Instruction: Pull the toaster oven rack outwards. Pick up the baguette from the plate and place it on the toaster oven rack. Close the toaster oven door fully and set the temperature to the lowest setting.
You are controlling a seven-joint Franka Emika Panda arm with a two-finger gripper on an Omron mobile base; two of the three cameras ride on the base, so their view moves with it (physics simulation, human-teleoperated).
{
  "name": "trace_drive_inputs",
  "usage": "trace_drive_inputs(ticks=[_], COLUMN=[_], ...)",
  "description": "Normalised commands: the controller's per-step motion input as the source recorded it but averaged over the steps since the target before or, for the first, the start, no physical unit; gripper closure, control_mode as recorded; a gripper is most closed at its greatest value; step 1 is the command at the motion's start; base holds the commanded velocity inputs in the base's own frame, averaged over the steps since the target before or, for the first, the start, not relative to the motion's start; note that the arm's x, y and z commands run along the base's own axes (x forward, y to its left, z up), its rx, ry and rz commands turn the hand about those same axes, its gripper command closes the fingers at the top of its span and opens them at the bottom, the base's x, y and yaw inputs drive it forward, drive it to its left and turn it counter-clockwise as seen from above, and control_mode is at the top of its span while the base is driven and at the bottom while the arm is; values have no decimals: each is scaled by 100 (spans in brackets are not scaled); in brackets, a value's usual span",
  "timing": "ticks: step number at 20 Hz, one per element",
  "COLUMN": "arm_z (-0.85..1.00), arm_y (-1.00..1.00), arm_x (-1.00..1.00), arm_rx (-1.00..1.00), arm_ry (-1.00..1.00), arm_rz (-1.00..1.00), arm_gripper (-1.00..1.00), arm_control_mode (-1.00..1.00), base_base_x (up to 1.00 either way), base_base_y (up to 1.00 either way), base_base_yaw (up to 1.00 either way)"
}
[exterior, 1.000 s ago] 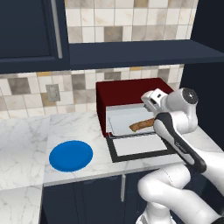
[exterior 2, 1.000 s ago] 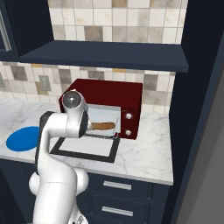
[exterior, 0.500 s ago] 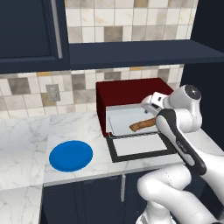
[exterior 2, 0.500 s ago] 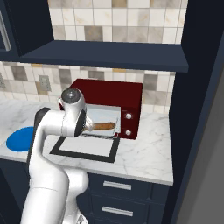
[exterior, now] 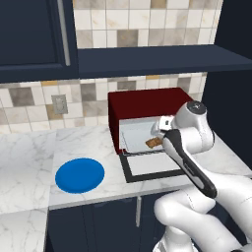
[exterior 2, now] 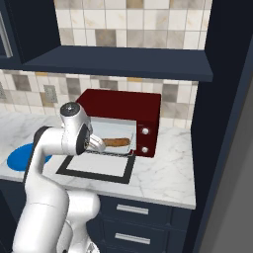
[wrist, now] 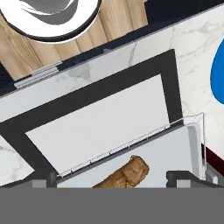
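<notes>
The bare blue plate sits at nine o'clock from the toaster oven. The baguette lies on the pulled-out toaster oven rack; slim, brown, probably light and stiff. The toaster oven door lies flat open at six o'clock of the cavity; rigid and hinged, it likely lifts best from its far edge. The gripper hangs released, jaws wide, holding nothing.
</notes>
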Motion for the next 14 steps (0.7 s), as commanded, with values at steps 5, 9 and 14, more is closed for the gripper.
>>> trace_drive_inputs(ticks=[5,9,14], arm_z=[-26,-22,-23], arm_y=[0,0,0], arm_x=[-4,0,0], arm_rx=[-1,0,0], arm_ry=[25,15,0], arm_rz=[0,1,3], arm_gripper=[-100,-100,-100], arm_control_mode=[-100,-100,-100], base_base_x=[0,0,0], base_base_y=[0,0,0], base_base_yaw=[0,0,0])
